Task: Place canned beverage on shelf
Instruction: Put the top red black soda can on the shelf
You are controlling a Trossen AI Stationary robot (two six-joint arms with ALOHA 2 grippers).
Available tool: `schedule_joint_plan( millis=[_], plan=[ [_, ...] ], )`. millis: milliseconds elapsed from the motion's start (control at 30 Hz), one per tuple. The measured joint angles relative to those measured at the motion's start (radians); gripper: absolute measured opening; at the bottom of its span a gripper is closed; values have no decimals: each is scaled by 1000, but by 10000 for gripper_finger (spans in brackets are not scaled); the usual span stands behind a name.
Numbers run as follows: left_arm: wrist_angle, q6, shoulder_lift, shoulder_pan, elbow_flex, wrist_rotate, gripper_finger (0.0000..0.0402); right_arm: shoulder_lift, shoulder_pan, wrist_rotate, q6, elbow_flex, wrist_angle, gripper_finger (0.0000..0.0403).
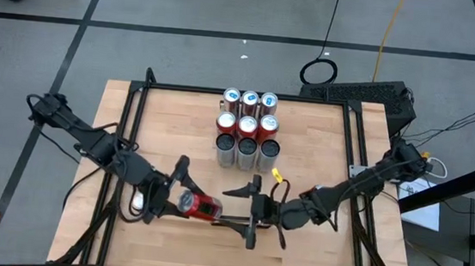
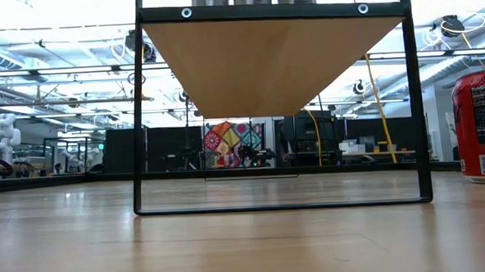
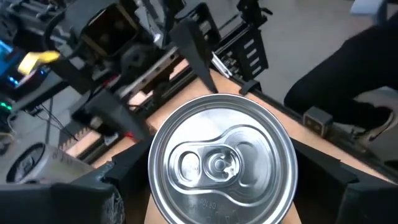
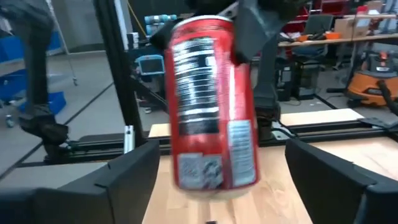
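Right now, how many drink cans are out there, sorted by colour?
Red cans: 5 (3 on the shelf, 1 in the left tool, 1 on the table)
Grey cans: 3
Pale blue-topped cans: 3
Total: 11

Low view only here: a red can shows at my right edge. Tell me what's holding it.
Observer: Nothing holds the red aluminium drink can; it stands on the table.
Operator: Report the right hand.
Observer: The right hand is open, its fingers flanking the can in the left hand without touching it.
Operator: Count the cans on the shelf.
Observer: Nine cans stand in three rows of three on the pale wood shelf panel.
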Motion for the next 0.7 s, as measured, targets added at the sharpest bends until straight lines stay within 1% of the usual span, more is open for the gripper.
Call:
schedule_joint_plan(
  millis=[100, 267, 333, 467, 633, 700],
  plan=[
    [15, 50, 24, 1, 0, 2, 286, 0, -13, -3, 0, 0, -4, 333],
    [48, 99, 66, 3, 0, 5, 286, 0, -34, -134, -5, 0, 3, 349],
    [63, 109, 79, 4, 0, 5, 286, 0, -42, -159, -5, 0, 0, 353],
    [92, 152, 107, 4, 0, 5, 286, 0, -58, -169, -6, 0, -16, 359],
    [139, 185, 129, 4, 0, 5, 286, 0, -75, -256, -10, 0, -39, 359],
    [148, 205, 136, 4, 0, 6, 286, 0, -77, -273, -20, 0, -65, 359]
  ],
)
